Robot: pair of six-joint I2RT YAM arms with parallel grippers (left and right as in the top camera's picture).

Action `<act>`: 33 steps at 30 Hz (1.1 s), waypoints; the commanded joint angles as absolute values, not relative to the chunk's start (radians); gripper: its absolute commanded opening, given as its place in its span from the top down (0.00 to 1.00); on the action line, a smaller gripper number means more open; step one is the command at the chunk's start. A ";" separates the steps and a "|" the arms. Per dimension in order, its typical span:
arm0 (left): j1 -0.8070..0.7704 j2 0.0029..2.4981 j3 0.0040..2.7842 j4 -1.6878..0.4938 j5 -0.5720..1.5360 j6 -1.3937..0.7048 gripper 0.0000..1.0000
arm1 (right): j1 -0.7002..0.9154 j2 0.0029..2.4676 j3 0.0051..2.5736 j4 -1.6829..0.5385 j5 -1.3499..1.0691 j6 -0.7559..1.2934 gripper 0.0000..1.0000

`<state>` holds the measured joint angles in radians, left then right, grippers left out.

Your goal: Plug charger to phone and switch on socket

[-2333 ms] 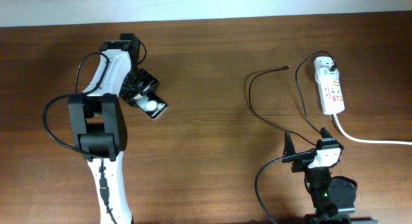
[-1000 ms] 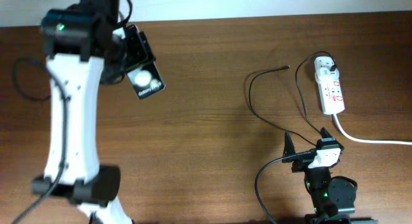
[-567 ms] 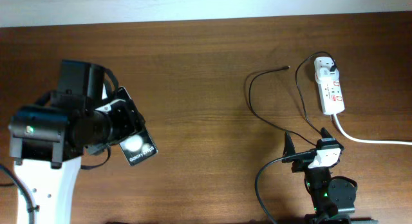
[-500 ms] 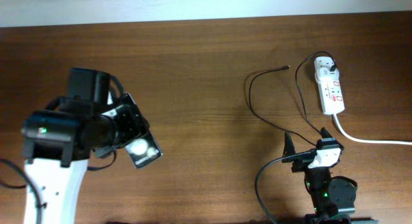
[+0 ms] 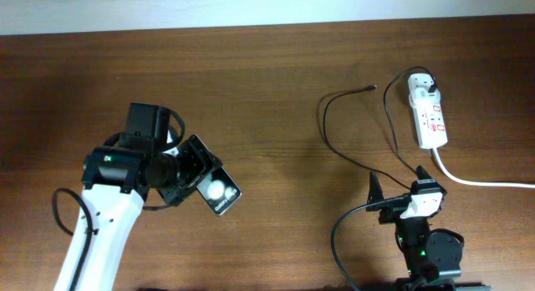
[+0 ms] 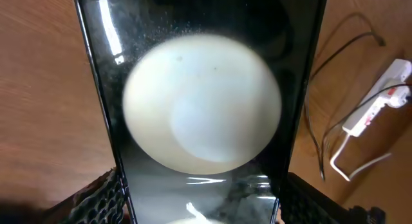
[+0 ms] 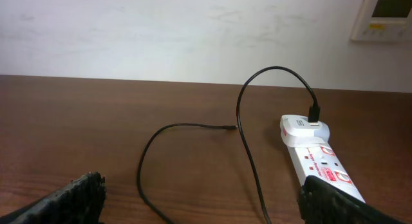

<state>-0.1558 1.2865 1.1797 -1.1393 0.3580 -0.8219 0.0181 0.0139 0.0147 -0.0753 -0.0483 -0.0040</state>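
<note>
left pincer (image 5: 194,170): clamped on one end of phone (image 5: 219,193), rest jutting out ahead | right pincer (image 5: 397,179): spread wide, empty

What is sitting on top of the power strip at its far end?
The white plug of the charger sits on the socket, its black cable arcing away. The plug covers the outlet beneath, so its pins cannot be seen.

phone (image 6: 206,121) cropped top/btm, socket (image 5: 429,117) switch state too small

The left gripper (image 5: 201,180) has lifted the phone (image 5: 220,194) off the table.
</note>
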 commanded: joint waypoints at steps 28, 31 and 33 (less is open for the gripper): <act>-0.157 1.303 1.178 -1.095 0.502 -0.902 0.51 | 0.012 0.007 0.006 -0.093 -0.962 0.988 0.02; -0.157 1.303 1.178 -1.076 0.501 -0.947 0.52 | 0.013 0.022 0.007 -0.093 -0.969 0.994 0.02; -0.157 1.303 1.178 -1.062 0.501 -0.986 0.53 | 0.013 0.040 0.009 -0.095 -1.001 1.003 0.01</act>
